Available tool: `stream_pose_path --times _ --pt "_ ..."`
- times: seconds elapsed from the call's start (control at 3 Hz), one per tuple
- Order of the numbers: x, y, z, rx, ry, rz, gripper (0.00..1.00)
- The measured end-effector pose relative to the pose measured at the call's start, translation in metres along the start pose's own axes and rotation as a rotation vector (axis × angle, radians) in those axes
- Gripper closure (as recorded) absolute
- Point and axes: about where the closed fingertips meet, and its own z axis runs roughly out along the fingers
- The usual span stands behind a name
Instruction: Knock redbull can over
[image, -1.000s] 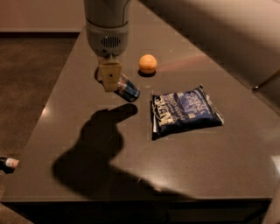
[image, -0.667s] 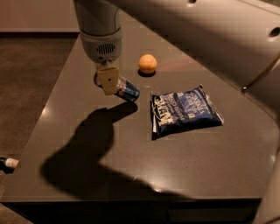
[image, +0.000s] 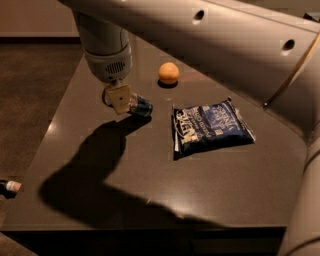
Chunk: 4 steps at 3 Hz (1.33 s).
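We see the hand (image: 119, 98) in the upper left of the frame, low over the table (image: 165, 195), hanging from a thick grey wrist with a small vent grille. Its beige face is turned toward us and covers what lies behind it, so we cannot tell whether the hand is spread, pressed together or pinching anything.

The can (image: 140, 106) is at the hand's right side, right up against it in the picture. It is tilted on the dark tabletop, its long axis running from upper left to lower right. We make out only its blue and silver right end; the rest is hidden behind the hand. We cannot tell whether the hand truly touches it.

Right of the can, well apart from it, a blue bag (image: 212, 126) with white lettering lies flat near the middle of the frame, its long side slanting slightly up to the right. Above and between the two, toward the table's far edge, sits an orange (image: 168, 73), clear of both.

The pale arm (image: 215, 40) sweeps across the top of the frame and down the right edge, with a few dark holes along its shell. It throws a broad shadow (image: 95, 170) over the lower left of the table, running up to the can.

At the far left edge, off the table on the darker floor (image: 30, 90), we see a small thing (image: 10, 186) with a whitish tip, too cut off to name
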Motion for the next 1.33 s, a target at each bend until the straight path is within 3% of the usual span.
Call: stream_pose_path --times 0.67,1.0,1.33 --pt "-0.004 0.002 0.029 -0.032 0.038 -0.089 0.15" --pt "0.003 0.017 0.045 -0.093 0.079 -0.143 0.0" --pt "0.003 0.017 0.045 -0.094 0.08 -0.143 0.0"
